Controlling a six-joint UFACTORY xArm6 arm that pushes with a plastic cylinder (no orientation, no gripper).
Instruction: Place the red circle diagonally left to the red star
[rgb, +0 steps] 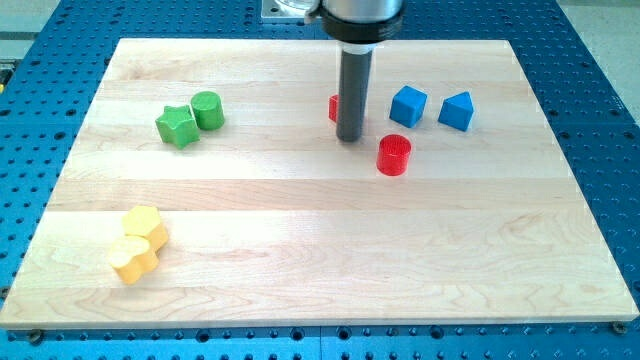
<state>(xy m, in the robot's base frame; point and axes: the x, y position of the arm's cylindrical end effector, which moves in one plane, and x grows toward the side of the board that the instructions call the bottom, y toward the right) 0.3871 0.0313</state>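
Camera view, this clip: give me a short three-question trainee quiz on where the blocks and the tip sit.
1. True or false: the red circle touches the blue cube.
2. Multiple choice: my tip is nearest which block? A) green star B) the red block partly hidden behind the rod C) yellow hexagon
3. Fill in: the green cylinder sits at the view's ____ of the rod.

Key
1. False; they stand apart, the circle nearer the view's bottom.
2. B; its shape cannot be made out.
3. Left.
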